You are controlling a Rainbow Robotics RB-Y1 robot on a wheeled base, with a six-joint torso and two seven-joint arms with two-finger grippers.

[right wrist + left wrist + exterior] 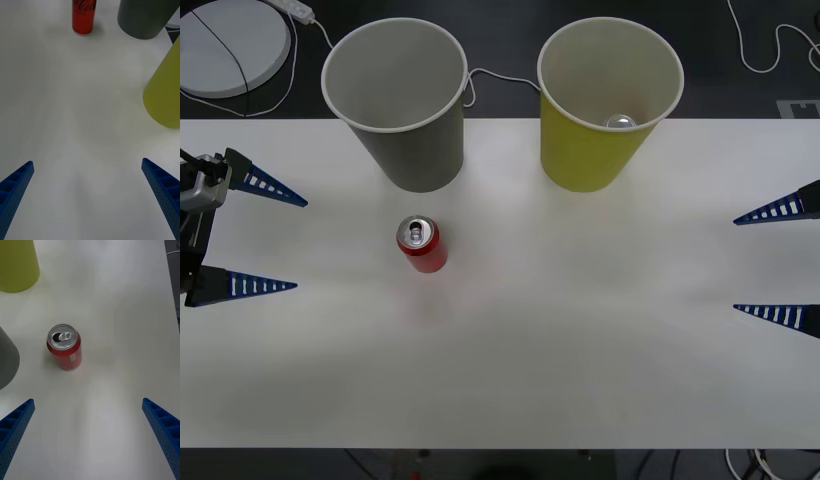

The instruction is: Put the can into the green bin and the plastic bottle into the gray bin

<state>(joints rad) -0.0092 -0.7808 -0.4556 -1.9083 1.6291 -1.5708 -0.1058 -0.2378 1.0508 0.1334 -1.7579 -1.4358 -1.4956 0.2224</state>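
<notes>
The can (421, 244) stands upright on the white tabletop (580, 340), left of centre in the front view, silver top and pull-tab facing up; it sits just below the gray bin (402, 100), close to it but apart. The green bin (605, 105) stands to the right of the gray one at the upper middle of the frame, both upright with white rims; a silver round object (621, 122) shows low inside the green bin, too little of it visible to say what it is.

The left gripper (242, 235) hangs at the left edge of the front view, jaws spread wide with nothing between them; the can lies well to the right of its fingertips, outside the jaws. From the left wrist view the can (64, 347) stands ahead of the fingers and apart from them, toward one side of the gap.

The right gripper (778, 262) rests at the right edge, jaws also wide and empty; the can is far across the tabletop from it.
</notes>
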